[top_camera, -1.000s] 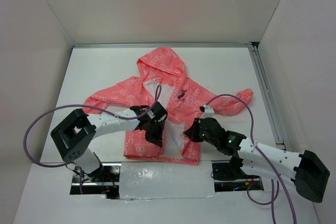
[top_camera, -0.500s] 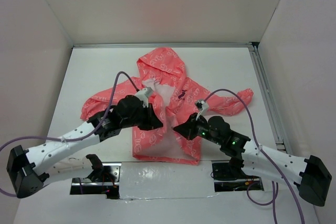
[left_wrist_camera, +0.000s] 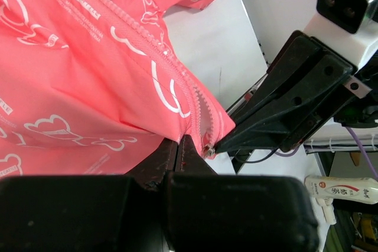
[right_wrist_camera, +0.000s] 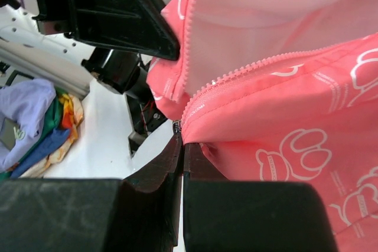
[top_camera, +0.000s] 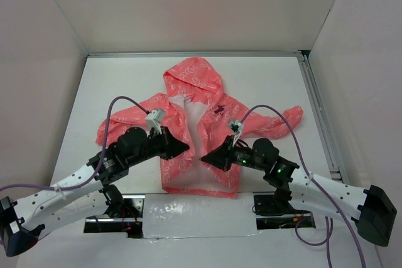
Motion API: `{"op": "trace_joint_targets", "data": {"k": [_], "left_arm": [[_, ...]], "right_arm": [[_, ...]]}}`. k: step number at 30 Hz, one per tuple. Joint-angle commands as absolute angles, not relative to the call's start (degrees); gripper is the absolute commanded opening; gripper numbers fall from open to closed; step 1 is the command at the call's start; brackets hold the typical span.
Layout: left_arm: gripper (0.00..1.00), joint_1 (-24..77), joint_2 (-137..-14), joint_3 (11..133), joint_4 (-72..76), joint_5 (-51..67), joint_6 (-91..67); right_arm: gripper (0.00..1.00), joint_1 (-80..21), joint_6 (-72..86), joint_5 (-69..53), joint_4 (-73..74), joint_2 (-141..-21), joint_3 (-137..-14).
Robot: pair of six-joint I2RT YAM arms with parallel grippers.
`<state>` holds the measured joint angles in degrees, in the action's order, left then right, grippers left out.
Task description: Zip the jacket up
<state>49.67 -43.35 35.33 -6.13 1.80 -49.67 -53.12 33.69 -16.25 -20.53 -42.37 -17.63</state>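
The coral-pink jacket (top_camera: 195, 80) lies on the white table (top_camera: 113, 80) with its hood at the far side and its front open, showing pale lining. My left gripper (top_camera: 186, 149) is shut on the jacket's left front edge beside the zipper teeth (left_wrist_camera: 159, 57). My right gripper (top_camera: 203, 157) is shut on the right front edge, tip to tip with the left. In the left wrist view the shut jaws (left_wrist_camera: 180, 141) pinch pink fabric (left_wrist_camera: 88, 75), and the right gripper's fingers (left_wrist_camera: 277, 116) nearly touch it. In the right wrist view the shut gripper (right_wrist_camera: 182, 144) holds the hem (right_wrist_camera: 283, 122) by a small metal zipper piece (right_wrist_camera: 176, 127).
Purple cables (top_camera: 125, 101) loop over both arms above the jacket's sleeves. A metal rail (top_camera: 317, 111) runs along the table's right side, with white walls all around. Off the table, a bottle (left_wrist_camera: 333, 190) and a pile of coloured cloths (right_wrist_camera: 29, 122) show.
The left arm unfolded and stretched out low to the left. The right gripper moved left with its front edge, so the two grippers now meet at the jacket's lower middle.
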Motion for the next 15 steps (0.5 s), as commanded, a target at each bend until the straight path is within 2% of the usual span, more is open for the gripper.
{"op": "trace_joint_targets", "data": {"k": [1, 15], "left_arm": [[0.0, 49.48, -41.92, 34.54, 2.72, 3.25, -48.69], [0.0, 49.57, -40.34, 31.82, 6.33, 5.27, -47.99]], "right_arm": [[0.0, -53.53, 32.52, -19.95, -27.16, -43.06, -20.12], [0.0, -53.53, 34.72, -17.05, -28.3, -43.5, -19.86]]}}
